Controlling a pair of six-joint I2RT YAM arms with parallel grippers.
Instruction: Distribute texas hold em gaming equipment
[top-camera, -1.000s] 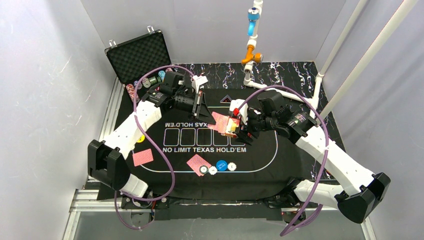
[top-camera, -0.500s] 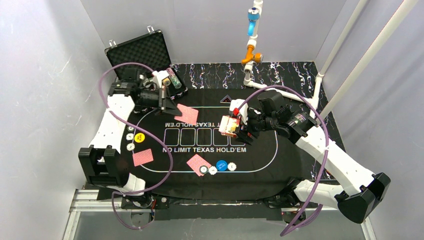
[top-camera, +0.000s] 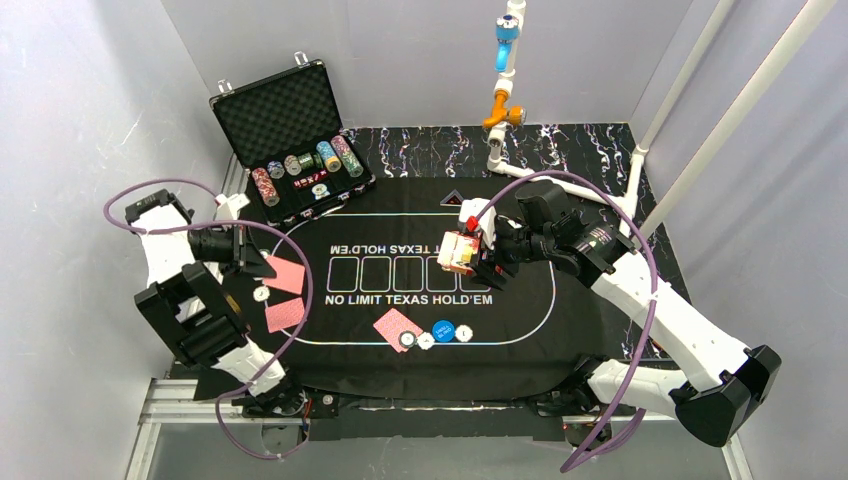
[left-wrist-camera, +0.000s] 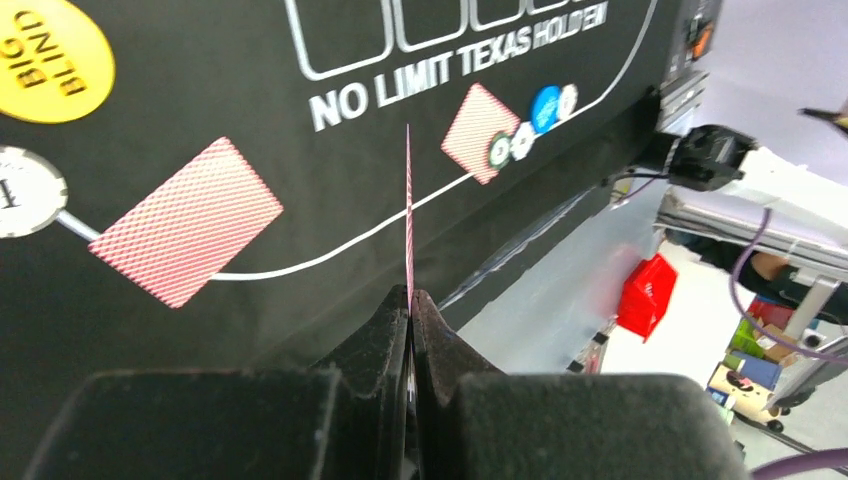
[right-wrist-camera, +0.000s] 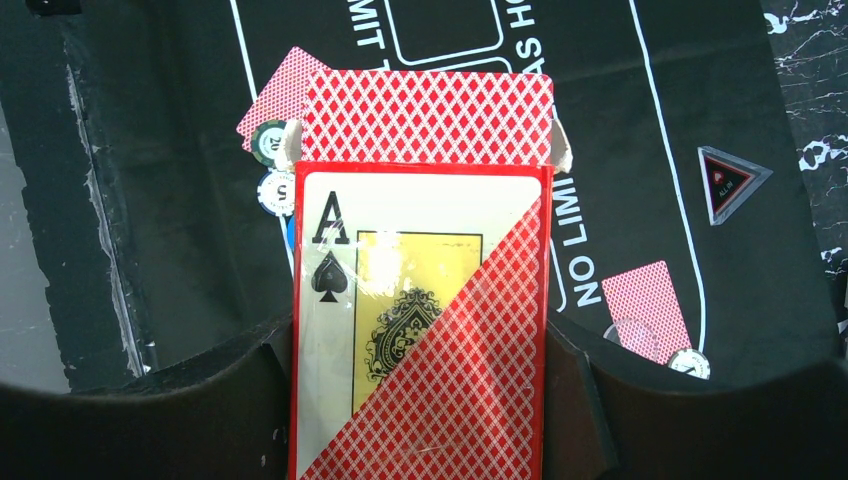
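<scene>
1. Left wrist view: one red-backed card (left-wrist-camera: 408, 210) shows edge-on, a thin line rising from the left gripper (left-wrist-camera: 409, 300), whose jaws are pressed together on its near edge.
2. From above, that card (top-camera: 287, 274) hangs at the mat's left end. Whether it touches the cloth cannot be told.
3. The deck (right-wrist-camera: 420, 300) sits in its red box, ace of spades on the face and top flap open. It is clamped by its long sides in the right gripper (right-wrist-camera: 420, 400), jaws set wide around it. In the top view it is held above the mat, over the right-hand part of the printed row of card outlines.
4. A second card (left-wrist-camera: 187, 220) lies face down on the mat, close to the held one, with a white button (left-wrist-camera: 25, 190) just beside it and a yellow Big Blind button (left-wrist-camera: 45, 45) further in.
5. A third card (top-camera: 396, 328) lies face down at the mat's near edge, next to two striped chips (top-camera: 416, 340), a blue button (top-camera: 443, 330) and a small white button (top-camera: 464, 333).
6. More chips (top-camera: 300, 165) stand in rows inside the case.
7. The black mat (top-camera: 520, 300) covers the table's middle. The foam-lined case (top-camera: 280, 110) stands open at its far left corner.
</scene>
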